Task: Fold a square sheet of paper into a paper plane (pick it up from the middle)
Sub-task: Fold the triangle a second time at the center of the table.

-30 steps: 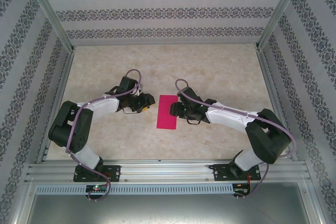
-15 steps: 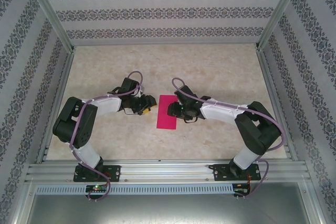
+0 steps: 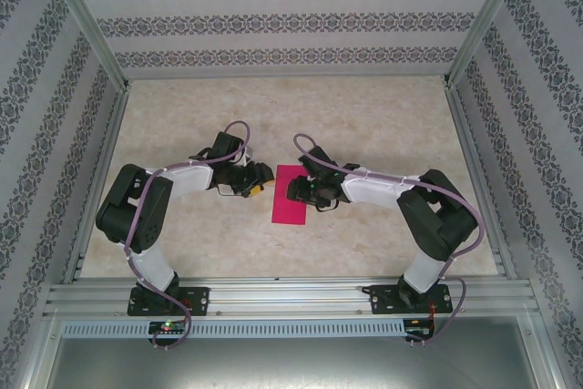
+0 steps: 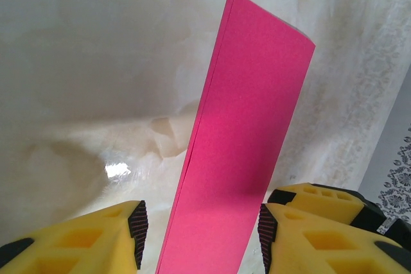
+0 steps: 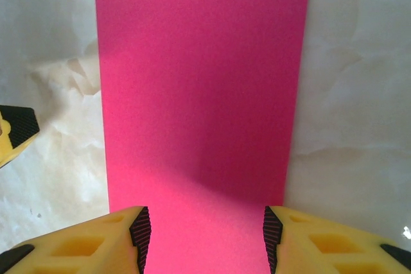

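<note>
No legible text, labels, numbers or signs. Square sheet of paper (image 5: 199, 94): blank. Walls (image 3: 291, 25): ornamental repeat pattern, no lettering.

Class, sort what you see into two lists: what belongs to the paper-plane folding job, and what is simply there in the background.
Belongs to the job:
- pink sheet of paper, folded double, lying flat
- left gripper, open at the paper
- right gripper, open at the paper

Just there:
- table
- patterned walls
- metal frame
</note>
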Available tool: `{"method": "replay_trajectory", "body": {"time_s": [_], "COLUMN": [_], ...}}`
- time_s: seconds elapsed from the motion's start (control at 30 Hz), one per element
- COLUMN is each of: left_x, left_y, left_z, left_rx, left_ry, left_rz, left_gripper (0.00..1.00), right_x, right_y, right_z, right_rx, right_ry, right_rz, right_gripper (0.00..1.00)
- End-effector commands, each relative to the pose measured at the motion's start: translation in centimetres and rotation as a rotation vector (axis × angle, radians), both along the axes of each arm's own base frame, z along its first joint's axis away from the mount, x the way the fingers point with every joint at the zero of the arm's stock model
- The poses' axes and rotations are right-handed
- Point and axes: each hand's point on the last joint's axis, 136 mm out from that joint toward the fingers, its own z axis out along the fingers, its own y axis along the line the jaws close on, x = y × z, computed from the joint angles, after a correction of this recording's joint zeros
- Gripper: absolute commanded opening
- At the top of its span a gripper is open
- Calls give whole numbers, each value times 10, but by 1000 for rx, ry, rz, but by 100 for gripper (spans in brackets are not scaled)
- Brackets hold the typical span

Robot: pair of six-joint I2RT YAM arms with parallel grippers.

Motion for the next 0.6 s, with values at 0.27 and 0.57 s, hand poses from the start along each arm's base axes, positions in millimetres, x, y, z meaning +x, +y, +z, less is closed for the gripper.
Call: {"method": "replay_trajectory", "body": {"time_s": [0.27,0.57], "left_x": [-4,-5], "left_y": [-13,-16], "left_z": [1,0], "left_rx": [-8,1], "left_ry": [20,28], "left_rz": [-53,-68], "left_gripper": [51,51], "right_x": [0,-10], "right_y": [-7,-19], "right_z": [-15,-33], "right_rx": [-24,-66], "right_ry": [33,79], "right_rz": [-7,-25], "right_gripper": [52,50]}}
